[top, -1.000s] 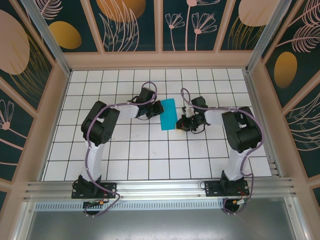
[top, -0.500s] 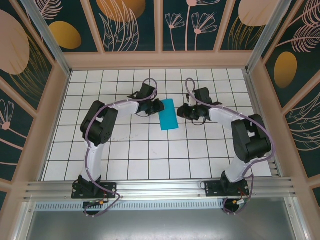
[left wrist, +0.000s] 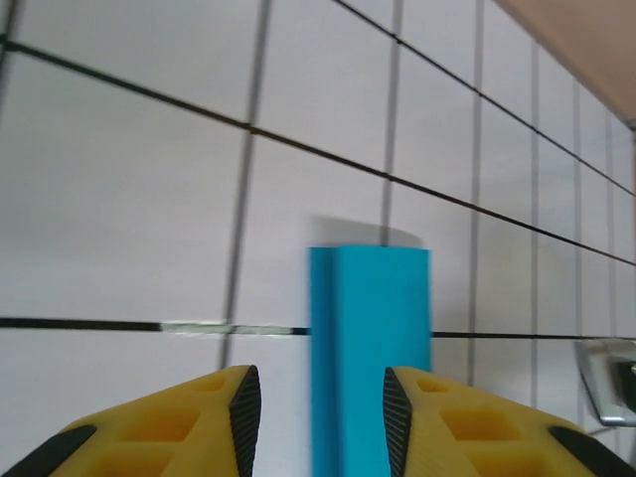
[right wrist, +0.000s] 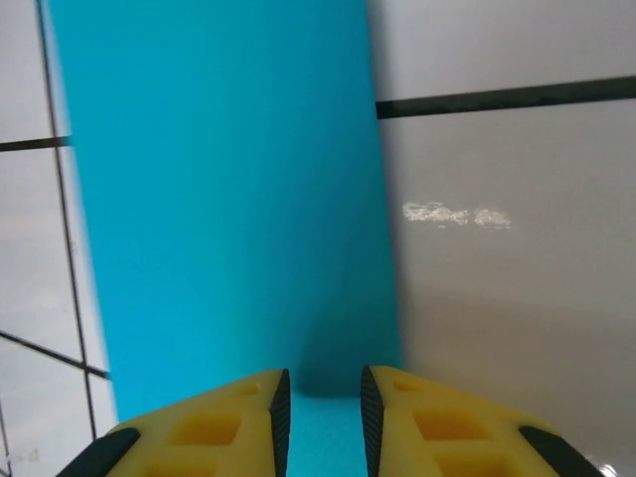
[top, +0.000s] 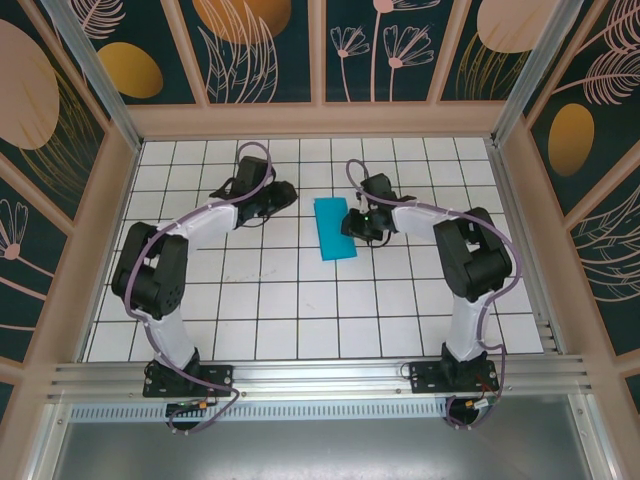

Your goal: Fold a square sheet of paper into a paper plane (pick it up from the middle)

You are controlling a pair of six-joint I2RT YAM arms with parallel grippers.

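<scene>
Now the folded square sheet of paper (top: 334, 228) is lying flat, right at the tips of the right gripper (right wrist: 323, 383). The left gripper (left wrist: 320, 383) is sitting farther back. Both are holding nothing, fingers apart. A low nudge could be sliding it crooked.

The thin teal-blue paper sheet (top: 334, 228) is folded into a narrow rectangle with straight edges and square corners. It lies flat on the white gridded table (top: 300, 300), a little beyond the table's middle. Its long axis runs away from the near edge, the far end tilted slightly left, and it crosses a dark grid line. From the left wrist the sheet (left wrist: 370, 358) shows a darker strip along its left long edge, possibly a doubled layer. From the right wrist the surface (right wrist: 219, 199) looks smooth and even.
</scene>
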